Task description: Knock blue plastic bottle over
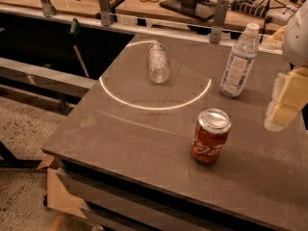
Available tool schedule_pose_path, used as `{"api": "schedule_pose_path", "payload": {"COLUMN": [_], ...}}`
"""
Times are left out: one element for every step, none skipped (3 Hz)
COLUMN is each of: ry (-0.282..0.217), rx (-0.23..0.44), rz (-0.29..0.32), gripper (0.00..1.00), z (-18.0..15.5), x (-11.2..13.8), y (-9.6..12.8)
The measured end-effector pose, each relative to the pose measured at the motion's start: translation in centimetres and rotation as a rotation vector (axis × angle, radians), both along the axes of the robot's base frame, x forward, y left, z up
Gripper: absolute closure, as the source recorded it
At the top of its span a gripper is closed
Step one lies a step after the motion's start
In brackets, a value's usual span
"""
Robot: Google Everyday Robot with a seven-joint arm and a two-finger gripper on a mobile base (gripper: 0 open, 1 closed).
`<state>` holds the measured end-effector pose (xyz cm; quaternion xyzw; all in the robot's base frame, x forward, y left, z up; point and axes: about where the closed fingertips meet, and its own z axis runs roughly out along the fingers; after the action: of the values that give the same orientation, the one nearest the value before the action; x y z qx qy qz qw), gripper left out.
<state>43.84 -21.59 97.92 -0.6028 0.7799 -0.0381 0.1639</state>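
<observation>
The blue plastic bottle (239, 61) stands upright at the back right of the dark table (144, 138). It is clear with a white cap and a pale blue-and-white label. My gripper (284, 100) is at the right edge of the view, to the right of the bottle and a little nearer, apart from it. Its pale yellowish fingers (281, 113) hang above the table.
A red soda can (210, 135) stands upright in front of the bottle. A crinkled clear bottle (158, 61) lies on its side at the back middle, inside a bright ring of light. Behind the table runs a glass rail with metal posts (217, 13).
</observation>
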Motion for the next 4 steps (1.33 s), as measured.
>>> {"api": "schedule_pose_path", "payload": {"ry": [0.000,-0.031,-0.112,-0.213], "rx": [0.000,0.108,0.306,0.508], "rz": [0.000,-0.030,-0.141,-0.249], "gripper": [0.00,0.00,0.00,0.00], "z": [0.0,0.1,-0.2,-0.8], "x": [0.0,0.8,3.0,6.0], "y": [0.0,-0.4,-3.6,-6.7]}}
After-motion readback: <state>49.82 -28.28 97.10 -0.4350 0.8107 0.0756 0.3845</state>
